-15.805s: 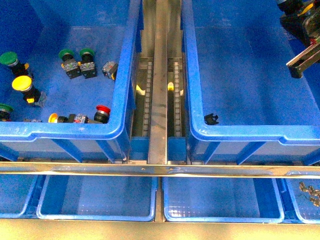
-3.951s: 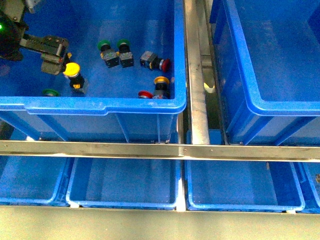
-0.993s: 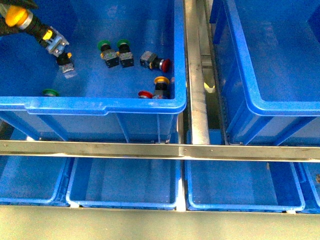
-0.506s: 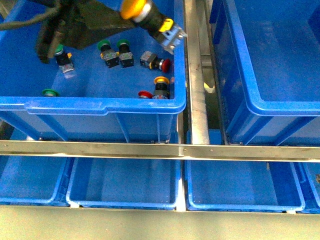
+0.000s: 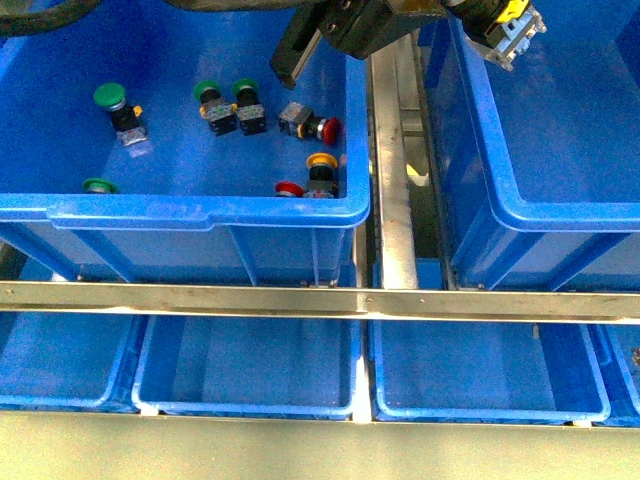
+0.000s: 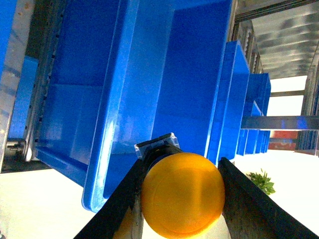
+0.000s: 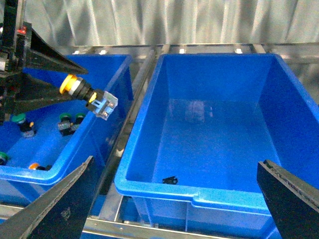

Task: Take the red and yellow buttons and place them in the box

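My left gripper (image 6: 183, 167) is shut on a yellow button (image 6: 182, 195), cap toward the wrist camera. In the front view the button's grey body (image 5: 515, 29) hangs above the left wall of the right box (image 5: 500, 205). The right wrist view shows the held button (image 7: 85, 93) at the upper left, in front of the left crate. My right gripper (image 7: 175, 164) is open and empty, above the box's near rim. A red button (image 5: 325, 128), a yellow one (image 5: 322, 162) and another red one (image 5: 290, 188) lie in the left crate (image 5: 200, 210).
Several green buttons (image 5: 110, 97) also lie in the left crate. A metal rail (image 5: 390, 180) runs between the crates. A small black piece (image 7: 170, 179) lies in the box. Shallow blue trays (image 5: 250, 370) sit below a steel bar (image 5: 320, 300).
My left arm has carried the yellow button rightward from over the left crate to the right box's left wall. The other buttons have not moved.
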Tool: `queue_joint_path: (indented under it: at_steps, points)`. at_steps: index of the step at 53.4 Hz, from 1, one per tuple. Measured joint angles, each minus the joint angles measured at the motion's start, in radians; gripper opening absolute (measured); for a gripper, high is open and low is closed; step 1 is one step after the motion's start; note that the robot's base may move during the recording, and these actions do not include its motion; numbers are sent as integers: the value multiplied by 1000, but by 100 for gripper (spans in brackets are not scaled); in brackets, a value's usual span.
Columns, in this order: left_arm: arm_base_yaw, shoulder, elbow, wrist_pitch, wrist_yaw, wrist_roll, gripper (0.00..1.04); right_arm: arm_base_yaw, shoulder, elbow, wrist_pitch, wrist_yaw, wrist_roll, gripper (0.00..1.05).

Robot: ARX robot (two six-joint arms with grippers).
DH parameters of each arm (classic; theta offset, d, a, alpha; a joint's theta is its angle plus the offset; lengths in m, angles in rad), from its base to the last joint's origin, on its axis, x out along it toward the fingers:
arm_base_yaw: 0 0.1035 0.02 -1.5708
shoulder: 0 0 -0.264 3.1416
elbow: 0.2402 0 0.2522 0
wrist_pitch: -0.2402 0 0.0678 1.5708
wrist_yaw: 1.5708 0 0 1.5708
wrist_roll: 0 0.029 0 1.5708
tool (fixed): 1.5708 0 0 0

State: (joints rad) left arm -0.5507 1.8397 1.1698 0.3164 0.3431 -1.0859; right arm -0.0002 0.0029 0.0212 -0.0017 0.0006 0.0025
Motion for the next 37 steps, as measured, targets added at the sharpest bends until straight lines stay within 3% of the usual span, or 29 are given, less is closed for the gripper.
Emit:
queue_joint_path:
  at_steps: [5,8,12,17,25,37]
  points:
    - [-5,19,12,-16,0,5,35,1,10,5,-14,8,-5,98]
    - [-5,27,13,-16,0,8,35,-8,119,80,-211,11,-71,98]
    - [-5,31,14,-16,-3,9,35,-38,285,140,-277,-38,-164,98]
    - [-8,37,27,-15,1,15,35,-33,614,191,-34,-122,-326,98]
    - [-6,52,36,-15,2,16,35,42,1028,308,367,-126,-437,98]
    - [-6,64,64,-18,2,24,35,127,1316,430,542,-91,-457,98]
